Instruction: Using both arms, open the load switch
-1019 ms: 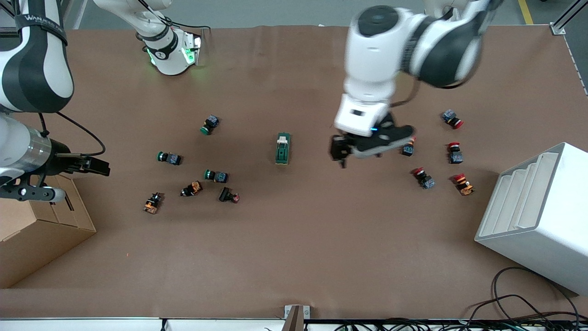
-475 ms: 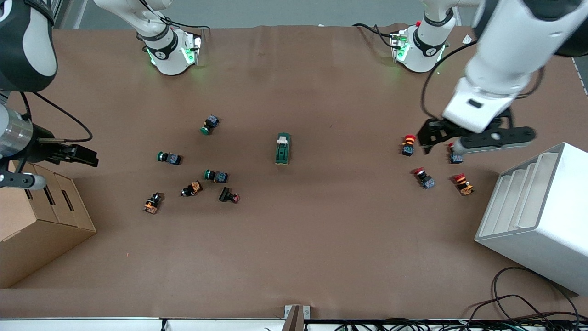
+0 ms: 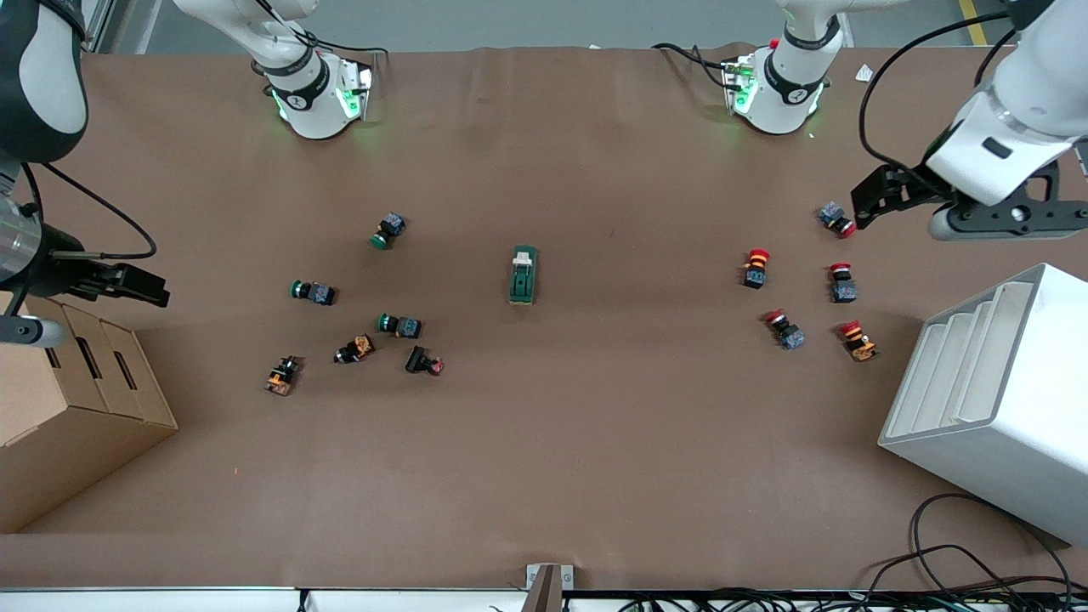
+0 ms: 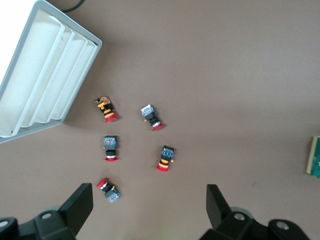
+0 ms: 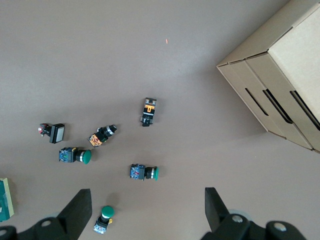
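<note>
- Dark green oblong load switch with cream lever [image 3: 524, 274]: untouched mid-surface, well apart from your end effectors.
- Left end effector [image 3: 869, 205], right end effector [image 3: 144, 287]: both wide, empty, over opposite surface ends.

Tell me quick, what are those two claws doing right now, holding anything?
Left gripper: open, holding nothing, up over the red push buttons.
Right gripper: open, holding nothing, up over the table by the cardboard box.
</note>
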{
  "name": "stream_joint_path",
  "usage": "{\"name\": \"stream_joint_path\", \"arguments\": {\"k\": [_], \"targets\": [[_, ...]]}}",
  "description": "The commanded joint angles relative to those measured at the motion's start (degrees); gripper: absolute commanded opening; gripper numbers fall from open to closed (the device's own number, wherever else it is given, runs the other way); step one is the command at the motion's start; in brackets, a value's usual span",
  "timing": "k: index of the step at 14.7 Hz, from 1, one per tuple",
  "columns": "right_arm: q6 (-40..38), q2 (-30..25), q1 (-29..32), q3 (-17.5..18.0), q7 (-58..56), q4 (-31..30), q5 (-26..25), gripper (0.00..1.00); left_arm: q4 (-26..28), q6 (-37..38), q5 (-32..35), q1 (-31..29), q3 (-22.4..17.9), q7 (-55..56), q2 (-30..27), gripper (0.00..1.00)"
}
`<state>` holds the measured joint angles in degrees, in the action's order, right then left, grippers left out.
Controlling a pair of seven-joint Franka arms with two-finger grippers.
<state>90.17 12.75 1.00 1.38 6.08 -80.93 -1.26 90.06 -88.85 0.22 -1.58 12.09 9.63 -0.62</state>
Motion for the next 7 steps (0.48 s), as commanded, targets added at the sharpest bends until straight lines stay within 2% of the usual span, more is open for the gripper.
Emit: {"name": "stream_joint_path", "arguments": {"k": [1,5,7], "targets": [[-1.57,-0.18,0.93,1.08,-0.28,0.33,-0.15,1.00,3.45,0.08,-1.97,0.35,-3.47,-5.48,-3.94,1.00],[-5.08,-0.97,0.40,1.60,0.25,0.07,0.29,1.00,3.55,0.16,-1.62,0.44,-3.31,-5.42,-5.00,1.00],[-5.00,-2.72,0.75,1.43,-0.02,-1.42,2.83,1.00,1.36,0.16,-1.09,0.35,-3.21,-6.28,-2.73,1.00]]}}
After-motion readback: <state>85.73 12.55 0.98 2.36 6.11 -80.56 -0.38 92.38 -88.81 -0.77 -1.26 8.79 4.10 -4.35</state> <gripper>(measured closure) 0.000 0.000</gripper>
